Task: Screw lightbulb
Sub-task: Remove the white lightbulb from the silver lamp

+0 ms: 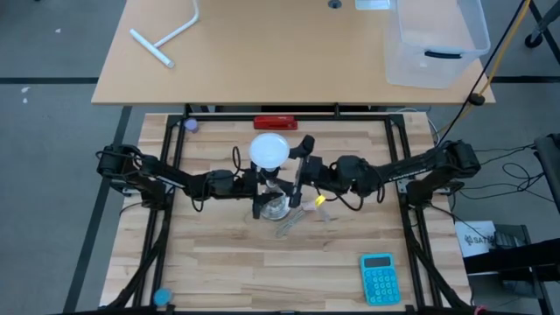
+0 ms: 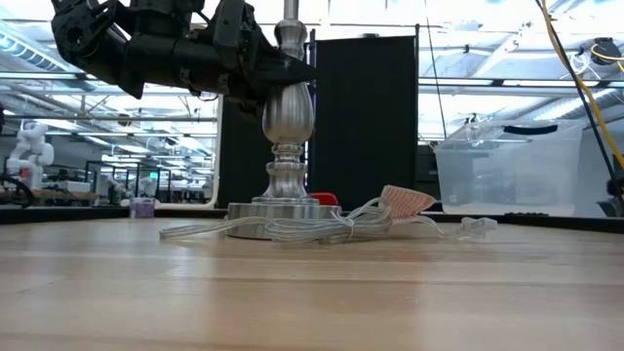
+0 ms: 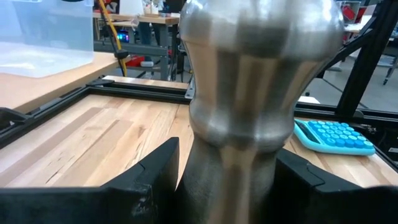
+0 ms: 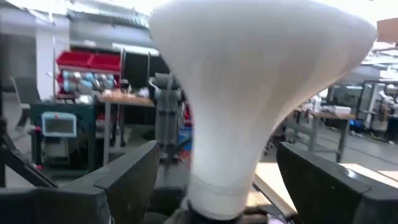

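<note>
Left claw (image 3: pixel 224 186) grips lamp stand (image 2: pixel 286 146); calculator (image 1: pixel 379 277) and cord (image 2: pixel 322 226) nearby.

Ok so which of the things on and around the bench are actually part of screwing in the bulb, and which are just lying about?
Part of the job:
- lightbulb, on top of the lamp
- silver lamp stand and its clear cord
- left gripper, around the stand's stem
- right gripper, astride the bulb's neck

Just lying about:
- blue calculator
- red box
- clear plastic bin
- white pipe piece

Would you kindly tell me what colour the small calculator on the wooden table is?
The small calculator is light blue, seen best in the high view.
</note>
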Controlling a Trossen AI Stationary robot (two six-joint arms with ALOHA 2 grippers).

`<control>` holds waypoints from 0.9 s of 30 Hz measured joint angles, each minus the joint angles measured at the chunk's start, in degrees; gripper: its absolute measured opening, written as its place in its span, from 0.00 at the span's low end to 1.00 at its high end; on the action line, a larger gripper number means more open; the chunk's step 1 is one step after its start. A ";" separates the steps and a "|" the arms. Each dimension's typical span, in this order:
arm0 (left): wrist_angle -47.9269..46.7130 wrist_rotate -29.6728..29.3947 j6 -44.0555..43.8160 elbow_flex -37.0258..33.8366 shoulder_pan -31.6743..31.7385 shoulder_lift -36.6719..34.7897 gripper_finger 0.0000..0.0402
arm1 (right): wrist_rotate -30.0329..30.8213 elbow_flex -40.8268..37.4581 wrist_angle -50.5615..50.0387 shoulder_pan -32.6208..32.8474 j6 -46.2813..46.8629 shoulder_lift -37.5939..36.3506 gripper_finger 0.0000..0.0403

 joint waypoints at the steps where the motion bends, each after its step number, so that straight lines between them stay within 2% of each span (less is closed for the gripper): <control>1: 0.00 -0.04 -0.02 0.00 0.01 0.00 0.47 | -0.02 0.80 -1.37 -0.34 0.04 0.28 0.78; 5: 0.02 -0.13 -0.04 0.00 0.02 0.00 0.47 | -0.51 2.68 -2.32 -1.10 0.12 1.17 0.78; 8: 0.01 -0.24 -0.07 0.01 -0.04 0.00 0.47 | -0.76 3.02 -2.34 -1.17 -0.01 1.31 0.73; 11: -0.04 -0.45 -0.04 0.00 -0.20 0.00 0.47 | -0.83 3.11 -2.62 -1.24 0.00 1.31 0.62; 16: -0.04 -0.45 -0.22 0.02 -0.20 0.00 0.47 | -1.07 3.11 -3.44 -1.20 0.15 1.31 0.37; 18: -0.01 -0.63 -0.12 0.02 -0.24 0.00 0.47 | -2.06 3.11 -3.71 -1.37 0.19 1.31 0.36; 22: -0.04 -0.61 0.06 -0.02 -0.26 -0.02 0.47 | -7.47 3.11 -4.30 -2.95 1.64 1.29 0.36; 27: -0.06 -0.54 0.20 -0.02 -0.26 -0.02 0.47 | -19.40 3.14 -5.14 -6.78 6.45 1.11 0.36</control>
